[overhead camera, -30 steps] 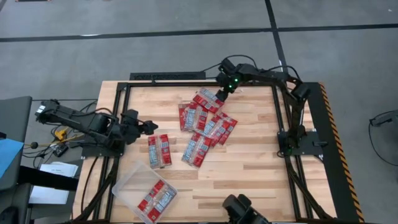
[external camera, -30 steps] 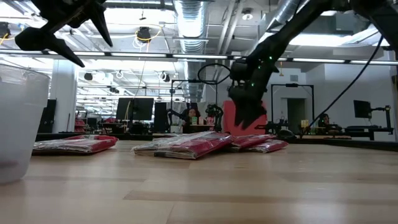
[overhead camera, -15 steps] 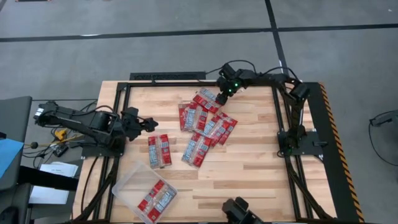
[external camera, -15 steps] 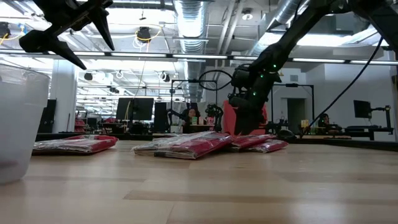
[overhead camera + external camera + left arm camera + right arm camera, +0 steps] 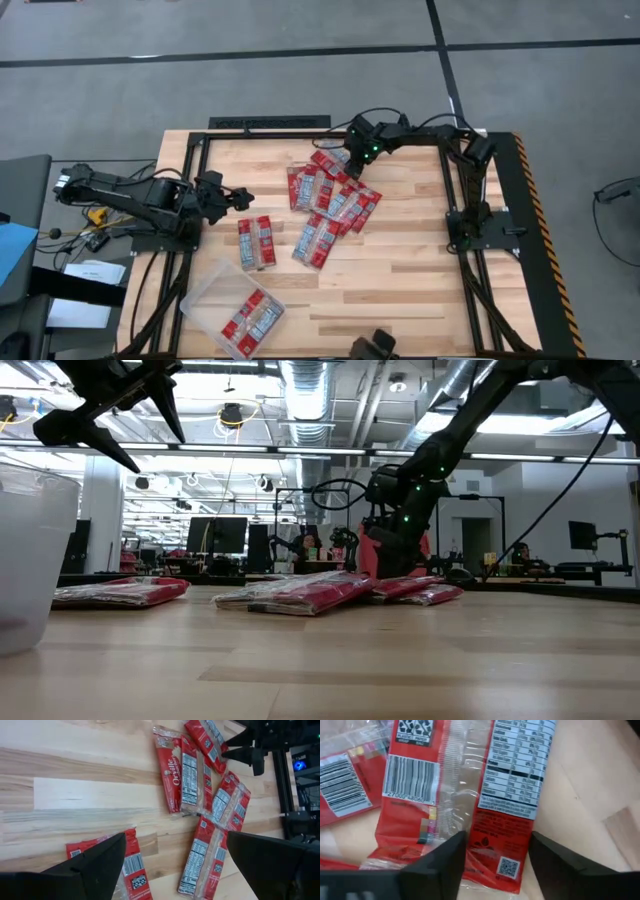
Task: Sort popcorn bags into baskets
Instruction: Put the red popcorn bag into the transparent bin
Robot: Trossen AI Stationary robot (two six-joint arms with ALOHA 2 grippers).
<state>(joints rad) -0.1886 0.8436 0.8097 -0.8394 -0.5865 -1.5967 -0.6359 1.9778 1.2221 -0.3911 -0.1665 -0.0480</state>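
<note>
The right gripper [image 5: 352, 157] hangs low over the far end of the pile of popcorn bags [image 5: 330, 195], its two dark, matte, wedge-shaped fingers [image 5: 442, 865] spread apart with the end of one bag [image 5: 470, 795] lying between and just ahead of them. That bag is a flat packet in glossy, crinkled clear film, red at the edges with a white panel of nutrition print, a barcode and a small square code near its seam. In the low view the gripper [image 5: 392, 555] stands right over the back of the heap, a red object beyond the table rising behind it.

The rest of the pile fans out toward the table's middle from this gripper, the packets overlapping at loose angles on the pale, striped butcher-block table [image 5: 400, 270].

The left gripper [image 5: 240, 198] is held above the table with its fingers wide apart and nothing in them. Just below and ahead of it lies a separate bag. Farther back on the left arm's side, near the table's front corner, sits the shallow, clear plastic tray [image 5: 215, 300] with rounded corners, holding a few red packets [image 5: 252, 320].
</note>
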